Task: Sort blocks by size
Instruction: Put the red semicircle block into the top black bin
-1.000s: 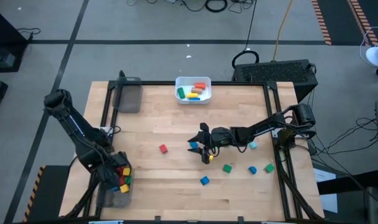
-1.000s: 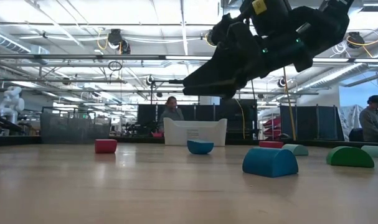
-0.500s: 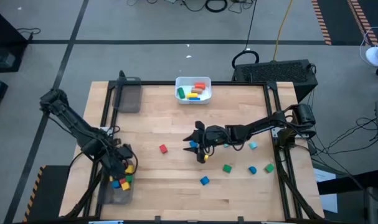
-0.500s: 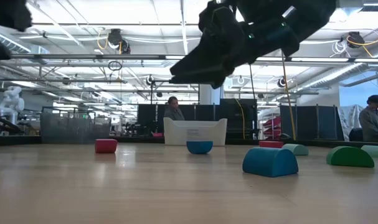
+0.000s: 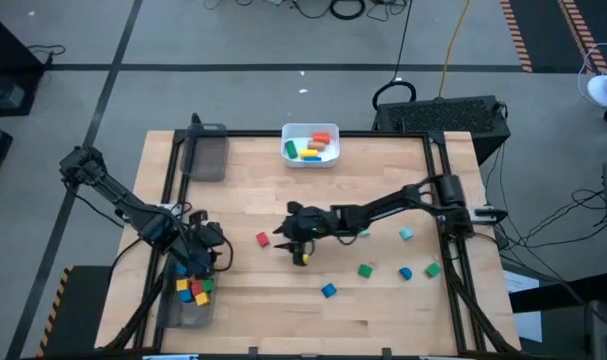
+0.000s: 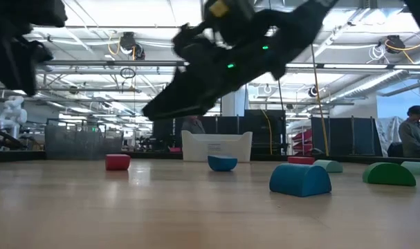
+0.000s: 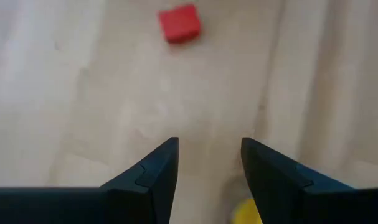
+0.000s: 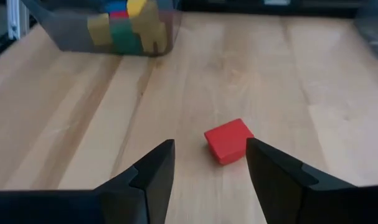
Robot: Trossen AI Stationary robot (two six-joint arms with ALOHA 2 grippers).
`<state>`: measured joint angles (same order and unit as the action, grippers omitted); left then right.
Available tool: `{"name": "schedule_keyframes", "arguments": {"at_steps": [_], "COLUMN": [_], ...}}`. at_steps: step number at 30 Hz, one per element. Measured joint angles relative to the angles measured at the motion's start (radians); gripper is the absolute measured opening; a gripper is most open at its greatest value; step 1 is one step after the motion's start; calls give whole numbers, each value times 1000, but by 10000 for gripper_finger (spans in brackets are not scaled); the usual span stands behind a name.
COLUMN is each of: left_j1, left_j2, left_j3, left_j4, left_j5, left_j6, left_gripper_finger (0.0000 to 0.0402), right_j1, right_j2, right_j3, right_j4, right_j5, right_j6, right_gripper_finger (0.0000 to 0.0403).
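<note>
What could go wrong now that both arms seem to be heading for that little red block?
Both claws are open near the red cube: the right claw beside it, the left claw just left of it, by the grey tray. They might bump each other if both reach in. The cube is small and lies askew ahead of the right claw's fingers, so a closing grip could nudge it away.

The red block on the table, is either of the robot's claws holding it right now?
No. The red block lies free on the wood, ahead of the right gripper, whose open fingers have nothing between them.
</note>
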<state>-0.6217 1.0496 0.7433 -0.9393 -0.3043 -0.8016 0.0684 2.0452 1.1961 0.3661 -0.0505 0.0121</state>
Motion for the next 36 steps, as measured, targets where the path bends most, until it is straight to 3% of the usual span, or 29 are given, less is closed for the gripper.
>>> {"name": "schedule_keyframes", "arguments": {"at_steps": [7,12,21,32,36], "left_j1": [35,50,53,53,53], "left_j2": [0,0,2,19,18], "left_j3": [0,0,0,-50,-61], "left_j4": [3,39,93,175,174], "left_j5": [-204,-314,-420,-509,-602], "left_j6": [96,160,213,241,236], "left_gripper_finger": [177,177,177,177,177], "right_j1": [-17,-36,-42,-66,-69], "right_j2": [110,151,203,233,234], "right_j3": [202,276,280,280,280], "right_j4": [-188,-265,-258,-197,-197], "right_j5": [-34,-34,-33,-30,-32], "right_j6": [-68,-102,-119,-141,-160], "right_gripper_finger": [187,215,284,278,277]}}
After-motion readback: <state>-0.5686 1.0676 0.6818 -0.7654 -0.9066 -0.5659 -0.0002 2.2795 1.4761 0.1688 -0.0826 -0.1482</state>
